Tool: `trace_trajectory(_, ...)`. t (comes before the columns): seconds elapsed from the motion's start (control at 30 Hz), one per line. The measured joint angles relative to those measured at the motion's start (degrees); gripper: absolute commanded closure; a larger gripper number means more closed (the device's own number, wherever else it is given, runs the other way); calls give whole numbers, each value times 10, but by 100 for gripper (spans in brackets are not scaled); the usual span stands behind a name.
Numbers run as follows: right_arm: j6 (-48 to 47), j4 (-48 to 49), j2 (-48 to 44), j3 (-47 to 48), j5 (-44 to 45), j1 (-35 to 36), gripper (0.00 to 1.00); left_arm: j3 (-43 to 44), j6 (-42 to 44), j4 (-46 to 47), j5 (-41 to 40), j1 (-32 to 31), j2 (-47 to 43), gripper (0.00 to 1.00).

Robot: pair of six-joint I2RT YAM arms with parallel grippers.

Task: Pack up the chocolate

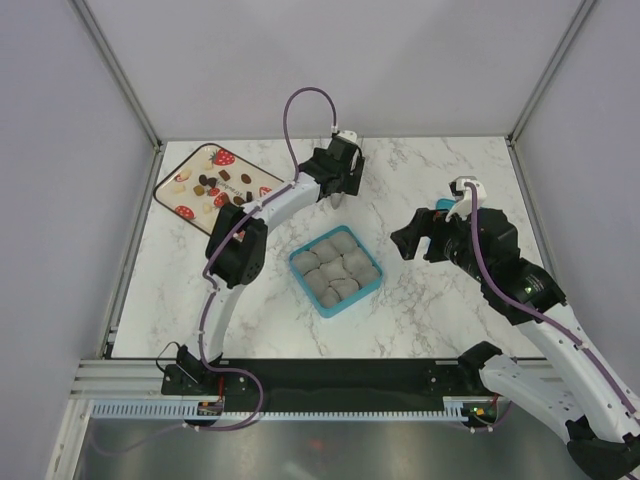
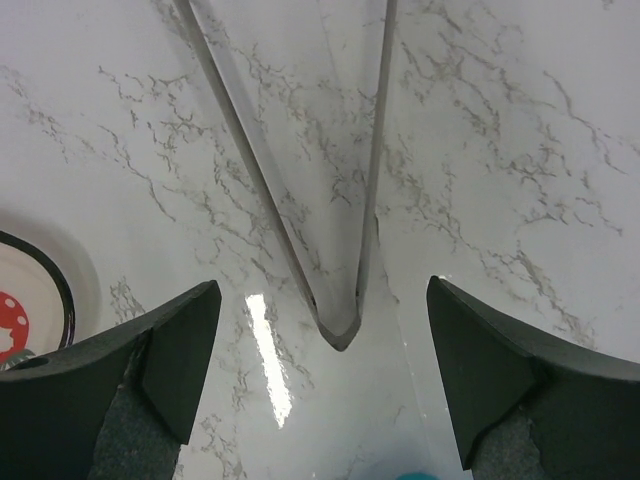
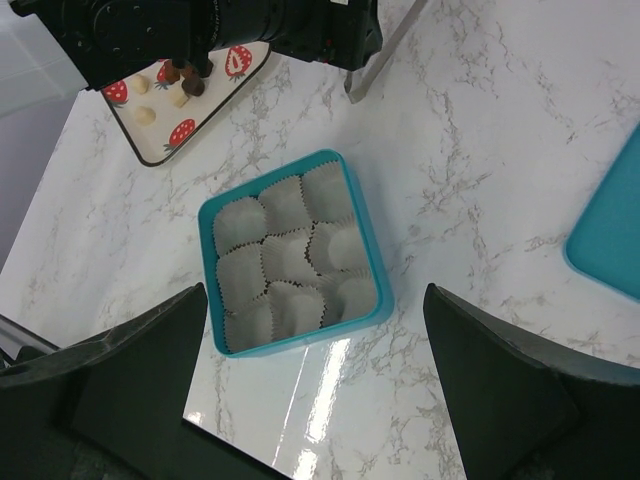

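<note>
Right tool [image 3: 315, 305] spread, square teal box [image 3: 363, 225]

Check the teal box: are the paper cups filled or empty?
Empty. Right wrist view shows every paper cup bare inside; the chocolate lies on the strawberry tray.

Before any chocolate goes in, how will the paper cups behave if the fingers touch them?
The paper cups look thin and pleated, so they probably crumple easily. They seem very light; a light brush could lift one out. Packed tightly in the box, they likely hold each other upright.
</note>
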Motion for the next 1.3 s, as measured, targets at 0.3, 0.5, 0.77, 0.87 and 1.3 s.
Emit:
trace_trajectory(0.3, -7, 1, 0, 0, 16, 0, 2, 20, -8, 5, 50, 31, 41, 8)
trace_trajectory(0.5, -10, 3, 9, 0, 22, 0, 2, 25, -8, 8, 72, 28, 64, 10)
trace_trajectory(0.77, -13, 3, 14, 0, 32, 0, 2, 24, -19, 5, 70, 29, 81, 22)
trace_trajectory(0.87, -14, 3, 14, 0, 35, 0, 2, 16, -21, 9, 69, 30, 81, 29)
trace_trajectory(1.3, -9, 3, -16, -9, 36, 0, 4, -78, -20, 42, 56, 34, 28, 55)
